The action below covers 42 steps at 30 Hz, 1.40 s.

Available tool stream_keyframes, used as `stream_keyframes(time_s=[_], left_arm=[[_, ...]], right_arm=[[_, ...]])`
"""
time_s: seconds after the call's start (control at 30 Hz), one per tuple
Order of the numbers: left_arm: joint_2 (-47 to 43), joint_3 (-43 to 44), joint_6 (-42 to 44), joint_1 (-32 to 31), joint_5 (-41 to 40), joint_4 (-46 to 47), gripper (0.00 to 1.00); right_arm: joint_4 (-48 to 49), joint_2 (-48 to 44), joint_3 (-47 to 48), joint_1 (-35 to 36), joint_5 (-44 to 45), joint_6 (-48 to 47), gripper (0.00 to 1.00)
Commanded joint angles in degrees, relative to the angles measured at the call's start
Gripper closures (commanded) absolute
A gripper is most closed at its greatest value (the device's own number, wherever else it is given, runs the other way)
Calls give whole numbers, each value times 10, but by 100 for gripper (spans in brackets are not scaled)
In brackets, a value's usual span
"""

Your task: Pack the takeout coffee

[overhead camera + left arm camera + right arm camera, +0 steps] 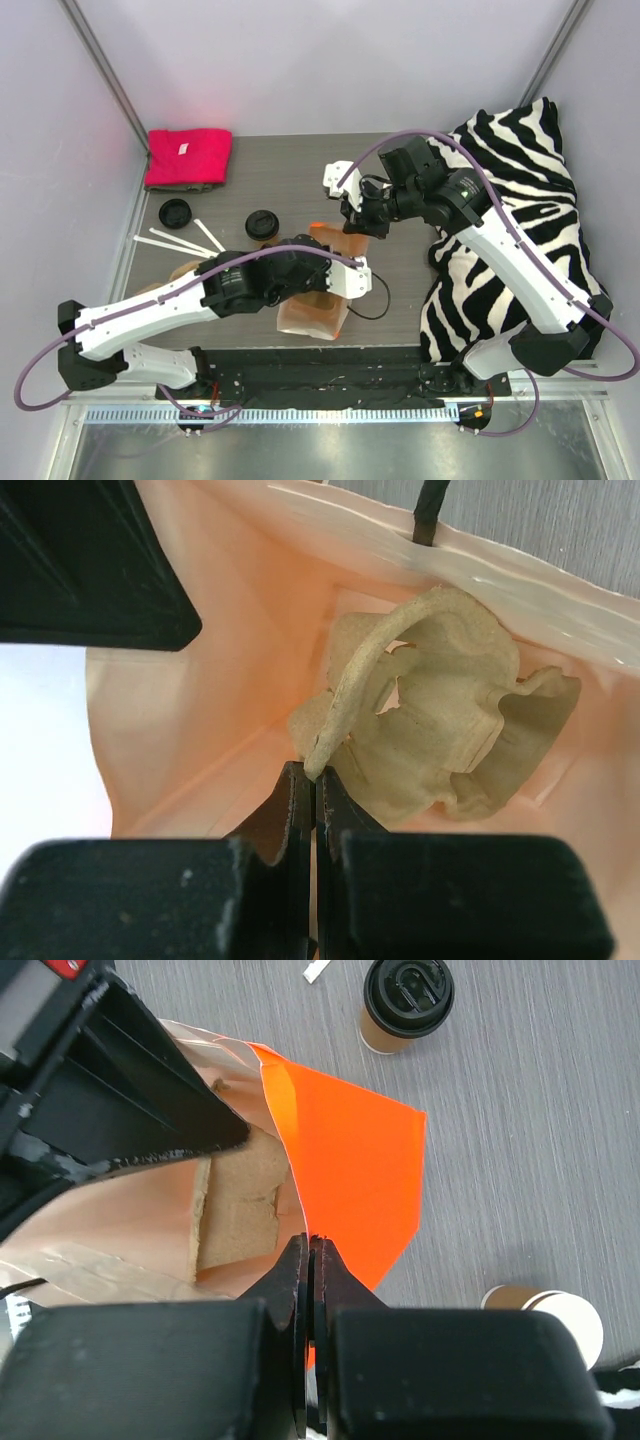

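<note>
My left fingers are pinching the cup tray by its rim inside the orange bag; my right fingers are clamping the bag's edge. I'm aiming to seat the tray flat first; the takeout coffee is standing on the tabletop near the bag.

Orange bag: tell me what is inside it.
A moulded cardboard cup tray sits inside the orange bag; no cup shows on it. The bag floor under the tray is covered.

Two lids, one bag, one tray
</note>
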Motion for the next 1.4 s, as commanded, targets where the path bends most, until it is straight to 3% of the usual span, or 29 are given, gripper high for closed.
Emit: stream_keyframes(time_s=[0.0, 0.27, 0.93, 1.37], left_arm=[[15, 16, -22, -1, -10, 19, 100], [50, 74, -86, 70, 57, -38, 100], [59, 49, -45, 73, 169, -93, 99], [102, 101, -88, 81, 187, -154, 100]], right_arm=[[19, 1, -3, 3, -19, 13, 99], [6, 9, 10, 3, -40, 29, 99], [-17, 43, 11, -15, -109, -6, 99], [16, 29, -25, -16, -96, -16, 99]])
